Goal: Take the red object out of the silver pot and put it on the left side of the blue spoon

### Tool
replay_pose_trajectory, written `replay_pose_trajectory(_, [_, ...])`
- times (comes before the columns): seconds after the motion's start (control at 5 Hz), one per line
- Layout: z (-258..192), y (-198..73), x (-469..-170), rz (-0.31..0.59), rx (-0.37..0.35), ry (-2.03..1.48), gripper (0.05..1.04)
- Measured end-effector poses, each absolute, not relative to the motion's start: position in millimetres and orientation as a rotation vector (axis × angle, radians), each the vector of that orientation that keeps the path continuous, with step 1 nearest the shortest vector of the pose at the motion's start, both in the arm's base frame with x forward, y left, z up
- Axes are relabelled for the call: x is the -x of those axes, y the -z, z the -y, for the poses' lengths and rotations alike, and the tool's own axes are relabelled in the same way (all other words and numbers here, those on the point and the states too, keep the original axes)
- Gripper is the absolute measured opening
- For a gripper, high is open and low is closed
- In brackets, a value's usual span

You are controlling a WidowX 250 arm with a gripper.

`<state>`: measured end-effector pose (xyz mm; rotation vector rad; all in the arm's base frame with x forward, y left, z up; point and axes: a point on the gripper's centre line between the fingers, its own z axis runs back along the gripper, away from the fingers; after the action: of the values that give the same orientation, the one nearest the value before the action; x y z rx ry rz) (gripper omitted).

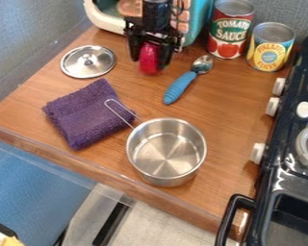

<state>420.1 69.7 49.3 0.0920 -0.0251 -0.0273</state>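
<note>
Brown wooden worktop [234, 98]. Silver metal pot [166, 153], empty. Blue-handled metal spoon [184, 82], long axis slanting, bowl uppermost in view. Red rounded object [149, 58]: held narrowly between black fingers [167, 54], near the spoon, on its left; worktop contact, cannot tell.

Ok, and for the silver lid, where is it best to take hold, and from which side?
Probably by the small knob, coming straight down from above. The lid lies flat, with the knob standing up at its middle.
</note>
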Motion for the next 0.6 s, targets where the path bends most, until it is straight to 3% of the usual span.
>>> replay_pose_trajectory(0.4, [-78.1, -41.9, -419.2, 0.027, -0.171, 0.022, 0.840])
replay_pose_trajectory(0.6, [-76.4, -41.5, -416.2, 0.023, -0.167, 0.052, 1.009])
